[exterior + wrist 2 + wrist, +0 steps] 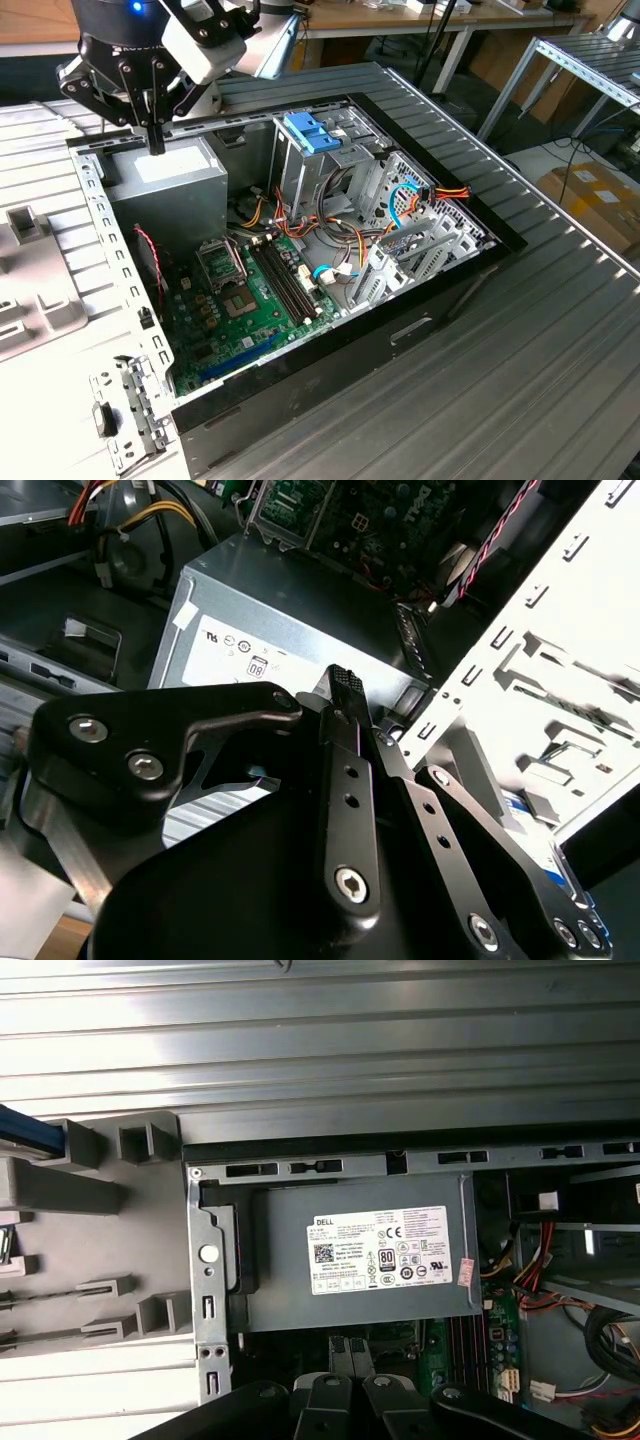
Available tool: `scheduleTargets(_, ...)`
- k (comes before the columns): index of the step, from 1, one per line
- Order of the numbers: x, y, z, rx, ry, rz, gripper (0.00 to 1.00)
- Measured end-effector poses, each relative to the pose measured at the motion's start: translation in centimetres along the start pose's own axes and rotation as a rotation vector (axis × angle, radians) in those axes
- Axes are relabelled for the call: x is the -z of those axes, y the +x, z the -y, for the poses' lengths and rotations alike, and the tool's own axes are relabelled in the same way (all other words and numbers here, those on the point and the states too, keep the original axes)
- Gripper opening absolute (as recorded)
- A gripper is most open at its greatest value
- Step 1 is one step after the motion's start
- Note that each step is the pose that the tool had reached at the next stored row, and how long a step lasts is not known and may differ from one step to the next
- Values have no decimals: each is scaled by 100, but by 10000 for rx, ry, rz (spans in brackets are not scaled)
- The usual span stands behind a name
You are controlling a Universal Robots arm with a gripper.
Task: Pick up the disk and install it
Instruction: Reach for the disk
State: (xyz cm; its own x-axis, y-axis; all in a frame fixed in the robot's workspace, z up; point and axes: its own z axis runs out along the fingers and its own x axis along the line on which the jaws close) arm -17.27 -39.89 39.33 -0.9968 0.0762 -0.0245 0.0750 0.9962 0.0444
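The claw (155,147), fingers pressed together and gripping nothing, hangs over the power supply (170,190). The disk (308,132) is in the grey holder outside the case, well apart to the exterior view's left.

Your disk (25,1132) shows at the very edge of the first wrist view as a long blue strip with a paler blue line along one side. The frame cuts it off, so its grey body stays hidden. Its visible end lies just beside a raised block of the grey holder (90,1195), outside the open computer case (210,1290). In the exterior view a similar blue carrier end (305,132) stands upright atop the drive cage (300,185). You cannot tell whether that is a second disk.
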Motion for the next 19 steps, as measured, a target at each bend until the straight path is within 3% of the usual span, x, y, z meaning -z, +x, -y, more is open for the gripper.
scheduleTargets(19,1,52,4,-1,0,0,11)
